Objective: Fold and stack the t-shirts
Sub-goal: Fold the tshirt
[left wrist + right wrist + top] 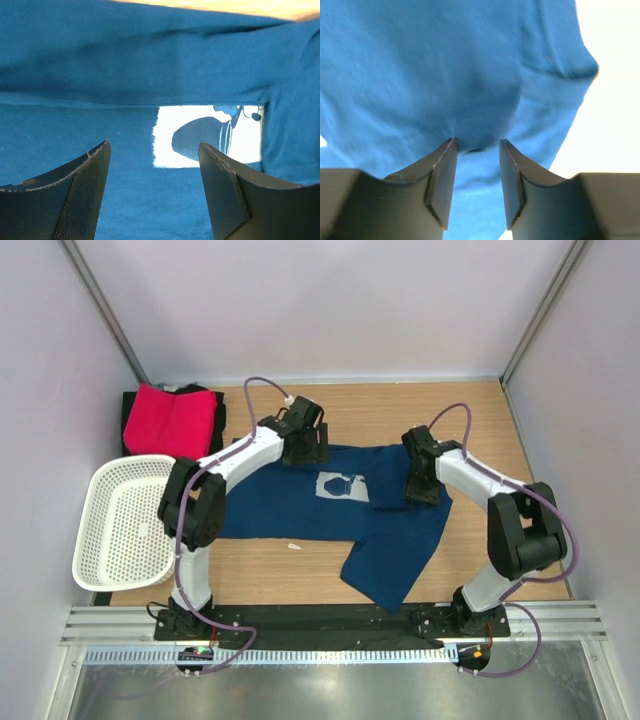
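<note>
Right hand (477,144) narrowed, empty, over bunched fold of navy t-shirt (420,75); left hand (154,146) wide apart, empty, just above it.

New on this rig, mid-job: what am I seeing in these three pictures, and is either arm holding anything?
Two robot arms sit side by side at a wooden table. The overhead picture looks down from behind them; the other two come from cameras on each wrist, looking past the fingers. A blue t-shirt lies spread out, partly folded. A pink-red t-shirt rests on a black one at the far left, near a white basket. The left end effector is open over the blue shirt, holding nothing. The right end effector is partly open just above its cloth, also holding nothing.
</note>
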Robot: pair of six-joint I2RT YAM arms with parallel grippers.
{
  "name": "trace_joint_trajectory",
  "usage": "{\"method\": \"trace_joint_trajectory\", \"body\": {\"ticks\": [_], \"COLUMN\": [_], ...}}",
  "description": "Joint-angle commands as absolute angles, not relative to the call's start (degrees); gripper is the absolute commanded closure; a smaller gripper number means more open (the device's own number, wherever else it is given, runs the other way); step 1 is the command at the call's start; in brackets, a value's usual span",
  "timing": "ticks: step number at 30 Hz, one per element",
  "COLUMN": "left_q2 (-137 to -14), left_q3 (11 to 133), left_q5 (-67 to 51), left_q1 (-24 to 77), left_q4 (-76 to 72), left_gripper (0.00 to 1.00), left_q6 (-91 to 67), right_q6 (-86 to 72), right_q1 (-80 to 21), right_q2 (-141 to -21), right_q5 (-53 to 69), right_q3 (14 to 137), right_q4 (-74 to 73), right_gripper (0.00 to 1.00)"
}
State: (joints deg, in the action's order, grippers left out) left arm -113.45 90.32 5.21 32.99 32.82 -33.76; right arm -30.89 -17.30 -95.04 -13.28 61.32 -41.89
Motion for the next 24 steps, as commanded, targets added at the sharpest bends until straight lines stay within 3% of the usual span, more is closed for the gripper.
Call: {"method": "trace_joint_trajectory", "body": {"ticks": [1, 8, 13, 17, 24], "left_q2": [-111.5, -113.2, -115.9, -117.6, -122.6], "left_q3": [92.5, 96.3, 101.7, 105.5, 107.8], "left_q5": [2.3, 3.6, 6.6, 11.8, 12.1], "left_q1": [34.4, 40.0, 38.5, 34.6, 24.6], "left_q4": [30.6, 30.1, 32.8, 35.1, 37.8], "left_gripper": [0.28, 0.28, 0.28, 0.30, 0.35], "left_q6": [-30.7, -26.4, -30.5, -33.7, -36.4], "right_q6": [-35.0, -39.0, -36.7, -34.5, -30.9], "right_q1": [-17.5, -17.5, -17.4, -17.3, -15.0], "right_q2": [-87.8, -80.3, -78.3, -84.5, -105.2], "right_q5": [-16.7, -15.2, -18.2, -20.3, -20.9], "right_q3": [60.2, 51.8, 59.4, 67.7, 79.5], "right_q4": [-47.5, -51.5, -48.4, -40.8, -29.7], "right_gripper": [0.57, 0.58, 0.53, 0.47, 0.47]}}
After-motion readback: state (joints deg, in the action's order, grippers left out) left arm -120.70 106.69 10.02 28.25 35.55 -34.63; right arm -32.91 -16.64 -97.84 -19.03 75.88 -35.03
